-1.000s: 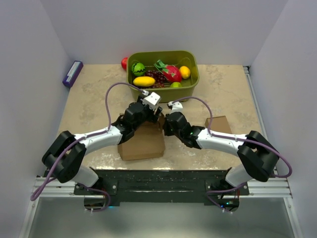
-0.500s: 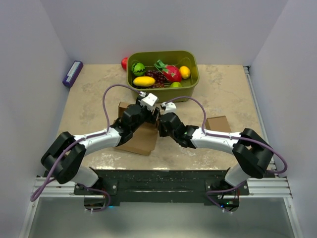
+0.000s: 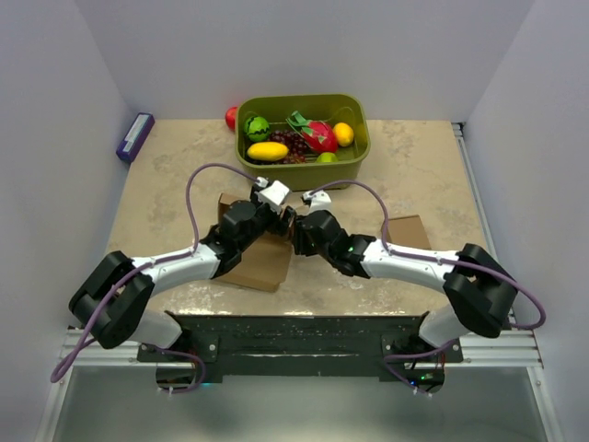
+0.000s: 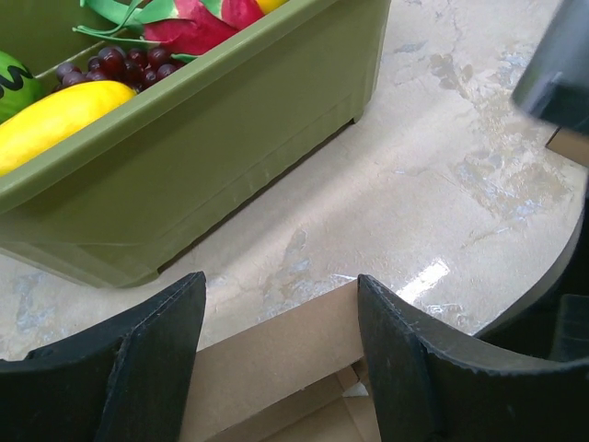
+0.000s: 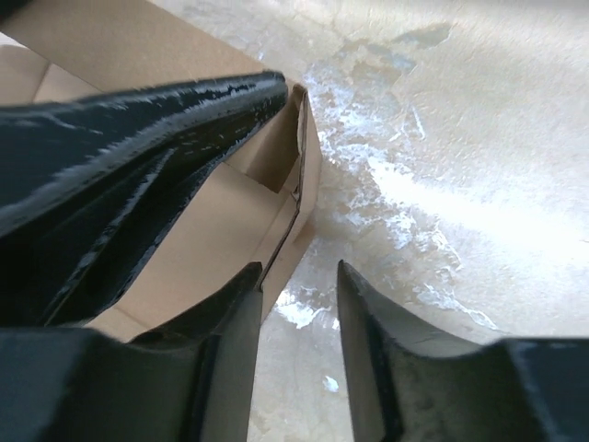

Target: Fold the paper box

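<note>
From above, the paper box (image 3: 262, 264) lies on the table (image 3: 414, 175) just ahead of the two bases, left of centre, with the green bin (image 3: 354, 152) of toy fruit beyond it and a small cardboard cube (image 3: 408, 230) well apart to the right. The left arm (image 3: 184, 262) and right arm (image 3: 409, 262) meet over the box's far right corner, where the view is too crowded to read either grip. The left wrist view shows the left fingers (image 4: 147, 368) spread wide, holding the box's far wall between them, the bin wall close behind. The right wrist view shows the right fingers (image 5: 368, 368) parted by a narrow gap with bare table between them, gripping nothing, beside the box's upright side wall; a dark finger-like part, probably the other arm's, lies across the box interior. The job looks well under way. To fold well, the left fingers should probably keep hold of the far wall to anchor the box, while the right fingers take the side panel near its free edge and turn it slowly about its crease, since the glossy table may let the box slide.
</note>
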